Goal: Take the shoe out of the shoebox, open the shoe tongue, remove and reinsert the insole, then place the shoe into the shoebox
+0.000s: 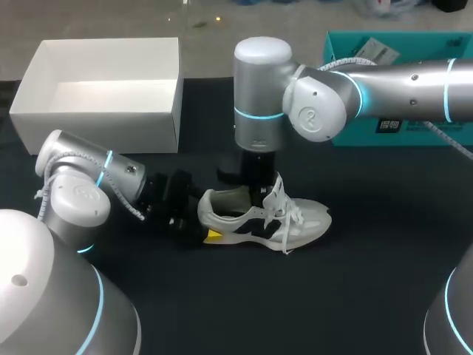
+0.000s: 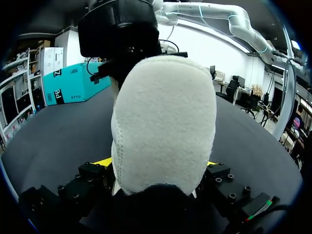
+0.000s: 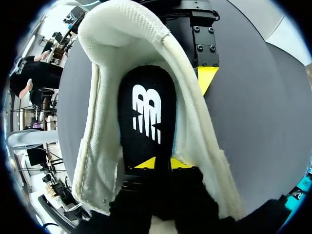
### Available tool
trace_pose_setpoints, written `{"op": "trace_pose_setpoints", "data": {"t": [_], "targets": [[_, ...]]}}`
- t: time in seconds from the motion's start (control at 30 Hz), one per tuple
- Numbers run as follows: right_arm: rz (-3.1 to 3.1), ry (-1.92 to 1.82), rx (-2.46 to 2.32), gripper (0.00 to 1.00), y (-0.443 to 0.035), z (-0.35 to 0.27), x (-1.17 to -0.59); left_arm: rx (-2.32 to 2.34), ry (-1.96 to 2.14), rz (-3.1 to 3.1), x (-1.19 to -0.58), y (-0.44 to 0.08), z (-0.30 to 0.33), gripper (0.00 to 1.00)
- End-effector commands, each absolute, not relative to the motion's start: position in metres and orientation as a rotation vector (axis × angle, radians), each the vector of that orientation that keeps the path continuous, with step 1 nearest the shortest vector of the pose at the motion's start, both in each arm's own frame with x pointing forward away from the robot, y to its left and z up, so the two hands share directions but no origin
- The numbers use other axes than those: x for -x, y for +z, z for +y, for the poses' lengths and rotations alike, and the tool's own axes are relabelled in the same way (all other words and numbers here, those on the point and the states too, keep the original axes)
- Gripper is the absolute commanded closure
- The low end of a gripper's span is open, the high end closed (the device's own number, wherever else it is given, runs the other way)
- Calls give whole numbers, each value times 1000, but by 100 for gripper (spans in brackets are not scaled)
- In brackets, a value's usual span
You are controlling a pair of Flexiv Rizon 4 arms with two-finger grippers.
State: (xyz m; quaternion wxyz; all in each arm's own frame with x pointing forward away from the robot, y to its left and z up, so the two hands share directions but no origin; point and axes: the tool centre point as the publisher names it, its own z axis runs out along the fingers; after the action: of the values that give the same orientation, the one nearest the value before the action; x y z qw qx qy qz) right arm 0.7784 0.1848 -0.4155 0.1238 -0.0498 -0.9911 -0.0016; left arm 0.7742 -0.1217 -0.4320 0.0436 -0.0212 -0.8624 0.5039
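Observation:
A white and black sneaker (image 1: pixel 310 218) lies on the black table, toe to the right. My left gripper (image 1: pixel 198 222) comes in from the left. Its wide-set fingers press on both sides of the fuzzy white heel (image 2: pixel 163 122), so the left gripper (image 2: pixel 158 163) is shut on the shoe. My right gripper (image 1: pixel 259 194) reaches straight down into the shoe's opening. Inside, the right gripper (image 3: pixel 162 163) is pinched on the edge of the black insole (image 3: pixel 146 117), which lies in the shoe. One left fingertip (image 3: pixel 206 78) rests against the shoe's outer side.
The open white shoebox (image 1: pixel 96 111) stands at the back left, with nothing in it. A teal box (image 1: pixel 399 126) sits at the back right, behind my right arm. Bare black tabletop (image 1: pixel 295 296) lies in front of the shoe.

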Motion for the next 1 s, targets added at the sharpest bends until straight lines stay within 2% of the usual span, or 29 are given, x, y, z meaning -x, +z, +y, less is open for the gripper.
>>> {"op": "trace_pose_setpoints", "data": {"t": [0.03, 0.33, 1.0], "targets": [[-2880, 21, 158, 100, -491, 188, -757, 62, 1539, -2640, -775, -436, -120, 100], [-2900, 9, 185, 100, -477, 184, -763, 62, 1539, -2640, -775, -436, -120, 100], [-2968, -154, 156, 100, -386, 196, -771, 62, 1539, -2640, -775, -436, -120, 100]]}}
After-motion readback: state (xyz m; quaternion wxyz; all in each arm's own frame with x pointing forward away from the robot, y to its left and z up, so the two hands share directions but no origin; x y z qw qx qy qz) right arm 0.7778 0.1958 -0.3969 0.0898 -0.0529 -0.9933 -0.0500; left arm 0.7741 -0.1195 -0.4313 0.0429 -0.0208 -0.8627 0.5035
